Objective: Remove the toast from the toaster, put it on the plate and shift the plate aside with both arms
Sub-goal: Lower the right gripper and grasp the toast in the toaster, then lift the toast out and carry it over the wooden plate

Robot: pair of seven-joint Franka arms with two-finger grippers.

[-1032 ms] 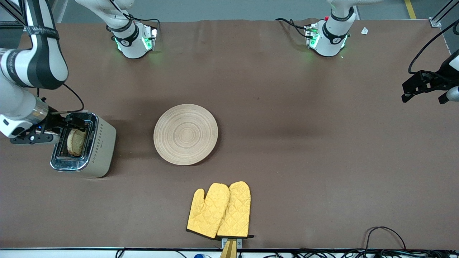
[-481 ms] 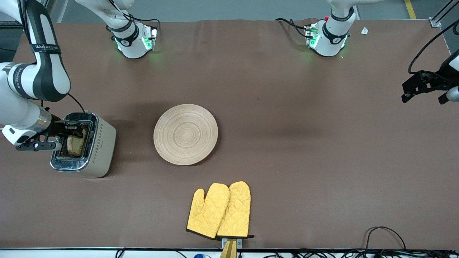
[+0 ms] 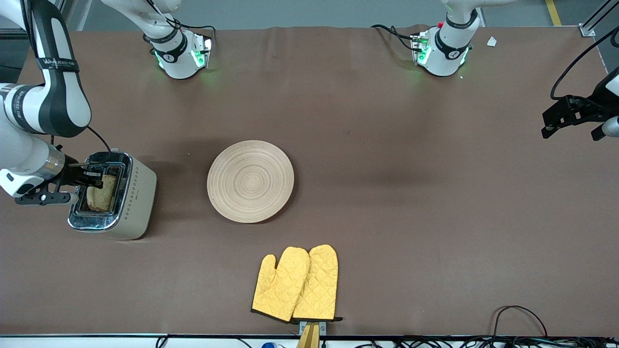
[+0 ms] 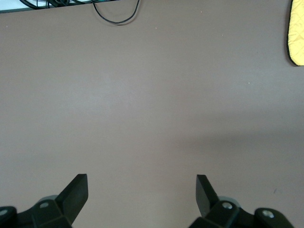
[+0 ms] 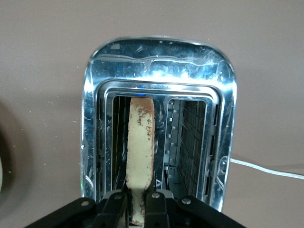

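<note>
A slice of toast (image 3: 102, 192) stands on edge in one slot of the silver toaster (image 3: 133, 203) at the right arm's end of the table. My right gripper (image 3: 95, 180) is over that slot and shut on the toast's top edge. In the right wrist view both fingers (image 5: 114, 209) pinch the pale slice (image 5: 141, 142) inside the chrome toaster (image 5: 156, 52). The round wooden plate (image 3: 250, 181) lies bare mid-table, beside the toaster. My left gripper (image 3: 570, 126) hangs open over the left arm's end of the table, and in its wrist view the gripper (image 4: 141, 190) has only bare table beneath it.
A pair of yellow oven mitts (image 3: 297, 284) lies nearer the front camera than the plate; one mitt edge (image 4: 297, 38) shows in the left wrist view. Black cables (image 3: 517, 314) run along the table's front edge. The toaster's second slot (image 5: 187, 137) holds nothing.
The right gripper came down onto the toaster slot and closed on the toast. The left arm has not moved.
</note>
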